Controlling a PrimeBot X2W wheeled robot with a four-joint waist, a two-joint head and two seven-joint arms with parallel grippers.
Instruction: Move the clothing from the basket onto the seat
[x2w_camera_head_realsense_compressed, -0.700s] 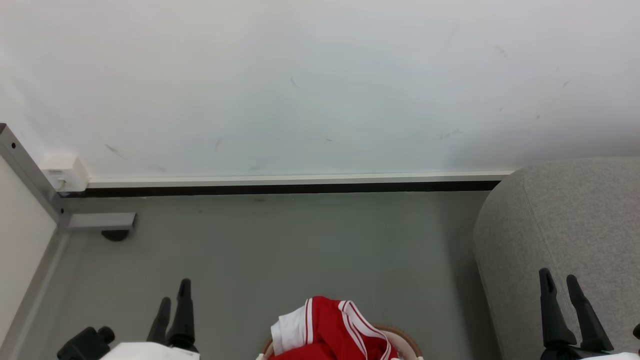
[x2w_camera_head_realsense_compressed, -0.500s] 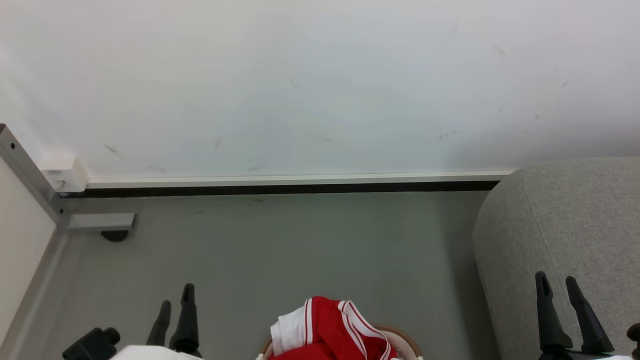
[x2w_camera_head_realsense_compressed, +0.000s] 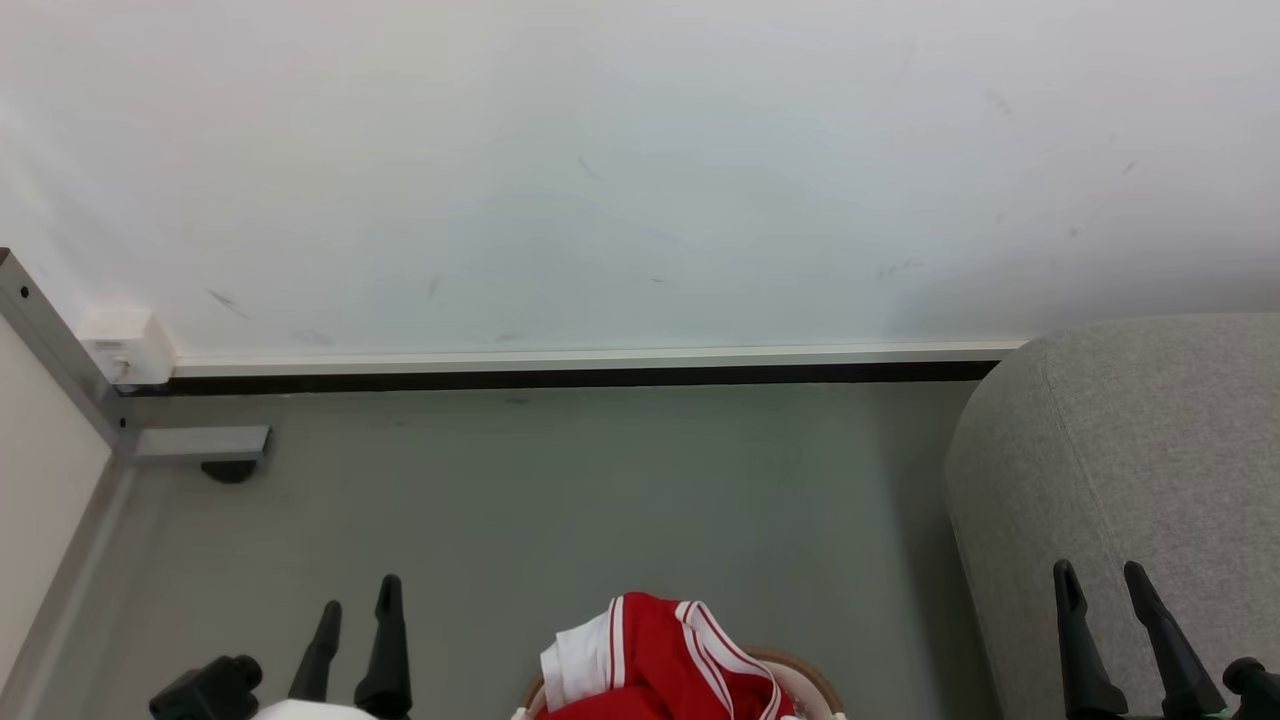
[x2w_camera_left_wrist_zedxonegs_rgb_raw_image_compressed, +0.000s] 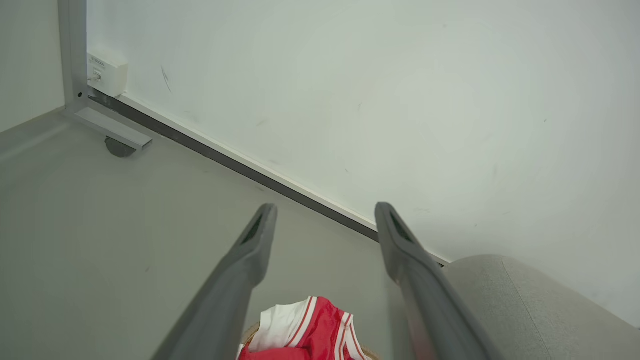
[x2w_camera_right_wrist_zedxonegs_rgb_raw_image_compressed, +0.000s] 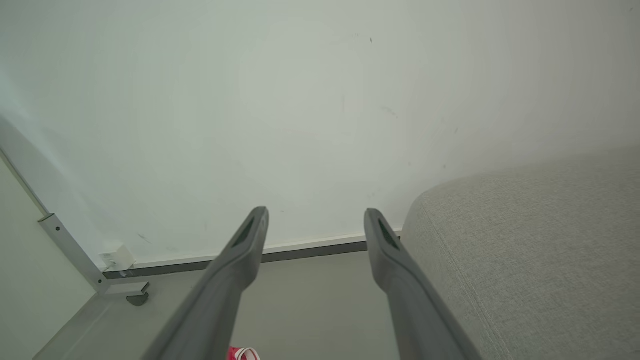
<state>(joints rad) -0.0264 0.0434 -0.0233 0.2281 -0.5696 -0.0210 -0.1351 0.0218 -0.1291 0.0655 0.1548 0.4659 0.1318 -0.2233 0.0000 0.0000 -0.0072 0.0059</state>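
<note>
Red clothing (x2w_camera_head_realsense_compressed: 665, 660) with white stripes and trim is heaped in the basket (x2w_camera_head_realsense_compressed: 800, 678), whose light brown rim shows at the bottom middle of the head view. The same clothing (x2w_camera_left_wrist_zedxonegs_rgb_raw_image_compressed: 305, 332) appears low between my left fingers in the left wrist view. My left gripper (x2w_camera_head_realsense_compressed: 358, 597) stands open and empty, left of the basket. The grey seat (x2w_camera_head_realsense_compressed: 1140, 450) fills the right side. My right gripper (x2w_camera_head_realsense_compressed: 1100, 580) is open and empty in front of the seat. A red scrap of clothing (x2w_camera_right_wrist_zedxonegs_rgb_raw_image_compressed: 239, 354) peeks in at the bottom of the right wrist view.
A white wall (x2w_camera_head_realsense_compressed: 620, 170) with a dark baseboard (x2w_camera_head_realsense_compressed: 580, 378) runs across the back. A grey metal frame with a foot (x2w_camera_head_realsense_compressed: 205, 445) and a white socket box (x2w_camera_head_realsense_compressed: 125, 345) stand at the left. Bare grey floor (x2w_camera_head_realsense_compressed: 600, 490) lies between basket and wall.
Both grippers have sunk lower in the head view. The left one shifted slightly right, the right one slightly left. The clothing and basket have not moved.
</note>
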